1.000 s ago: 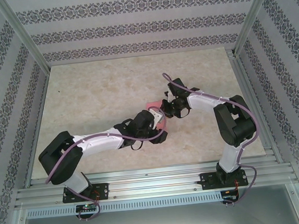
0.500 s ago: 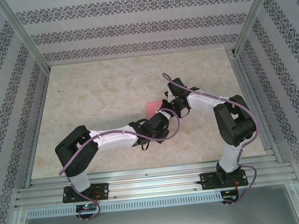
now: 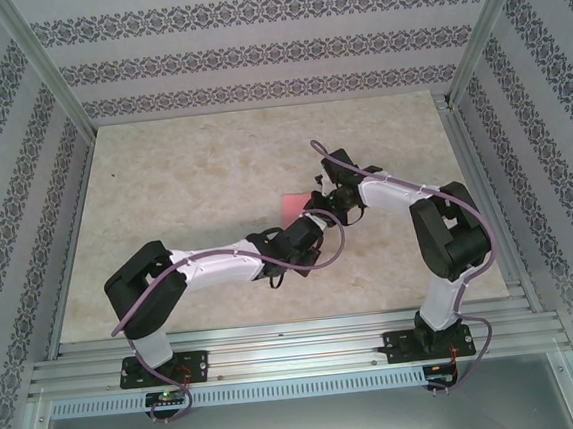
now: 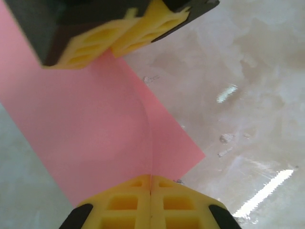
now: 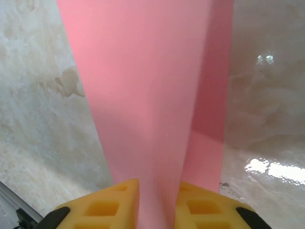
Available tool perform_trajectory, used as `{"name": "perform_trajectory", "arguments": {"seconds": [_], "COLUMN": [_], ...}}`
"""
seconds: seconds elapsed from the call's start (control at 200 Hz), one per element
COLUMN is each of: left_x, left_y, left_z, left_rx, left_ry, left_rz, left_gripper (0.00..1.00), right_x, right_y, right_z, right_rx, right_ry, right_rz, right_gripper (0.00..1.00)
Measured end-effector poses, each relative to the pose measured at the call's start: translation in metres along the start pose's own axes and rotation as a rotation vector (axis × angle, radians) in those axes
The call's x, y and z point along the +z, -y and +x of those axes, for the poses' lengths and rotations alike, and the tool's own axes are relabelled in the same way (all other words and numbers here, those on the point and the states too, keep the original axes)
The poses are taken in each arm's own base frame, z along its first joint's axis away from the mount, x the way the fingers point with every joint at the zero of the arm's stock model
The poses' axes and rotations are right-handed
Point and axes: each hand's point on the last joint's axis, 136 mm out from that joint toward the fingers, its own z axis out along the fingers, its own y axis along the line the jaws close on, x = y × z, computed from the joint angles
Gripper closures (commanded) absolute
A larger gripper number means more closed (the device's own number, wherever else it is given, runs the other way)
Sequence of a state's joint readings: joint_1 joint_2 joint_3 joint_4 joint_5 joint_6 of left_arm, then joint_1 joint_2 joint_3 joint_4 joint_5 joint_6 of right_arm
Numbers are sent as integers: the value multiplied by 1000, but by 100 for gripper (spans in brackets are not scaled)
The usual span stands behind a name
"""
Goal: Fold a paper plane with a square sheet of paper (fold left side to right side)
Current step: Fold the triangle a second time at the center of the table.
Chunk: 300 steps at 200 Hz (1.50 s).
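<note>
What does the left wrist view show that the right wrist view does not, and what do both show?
Left wrist view: the left gripper shut on the pink paper sheet, with the right gripper at the sheet's far end. Right wrist view: the right gripper's fingers apart, the sheet passing between them. Both: the sheet and the marbled table.

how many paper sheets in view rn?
1. The salmon-pink sheet of paper is mid-table, one end pinched in the left gripper, another between the fingers of the right gripper. More could hide under the arms.
</note>
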<state>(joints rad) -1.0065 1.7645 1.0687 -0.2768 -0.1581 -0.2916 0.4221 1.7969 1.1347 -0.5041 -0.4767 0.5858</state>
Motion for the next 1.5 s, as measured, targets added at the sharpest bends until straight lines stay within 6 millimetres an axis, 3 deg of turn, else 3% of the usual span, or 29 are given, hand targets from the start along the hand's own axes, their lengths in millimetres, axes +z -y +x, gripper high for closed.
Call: {"name": "perform_trajectory", "arguments": {"seconds": [0.16, 0.255, 0.35, 0.555, 0.734, 0.949, 1.499], "left_x": [-1, 0, 1, -3, -5, -5, 10], "left_y": [-9, -16, -25, -34, -39, -41, -62], "left_z": [-5, -7, -8, -16, -18, -17, -9], "left_rx": [-64, -107, -150, -207, -236, -234, -219], "left_ry": [-3, -5, -12, -1, -5, -12, -67], "left_rz": [97, 156, 213, 322, 380, 416, 425], "left_gripper": [100, 100, 100, 98, 96, 94, 92], "right_x": [-30, -49, -55, -32, -15, 0, 27], "right_y": [4, 10, 19, 35, 21, 7, 23], "right_z": [-3, -4, 2, 36, 55, 62, 82], "right_rx": [-8, -5, 0, 21, -16, -45, -11], "right_ry": [93, 159, 188, 135, 89, 64, -20], "right_rz": [-38, -60, -67, -96, -128, -158, -84], "right_gripper": [54, 56, 64, 81, 91, 92, 92]}}
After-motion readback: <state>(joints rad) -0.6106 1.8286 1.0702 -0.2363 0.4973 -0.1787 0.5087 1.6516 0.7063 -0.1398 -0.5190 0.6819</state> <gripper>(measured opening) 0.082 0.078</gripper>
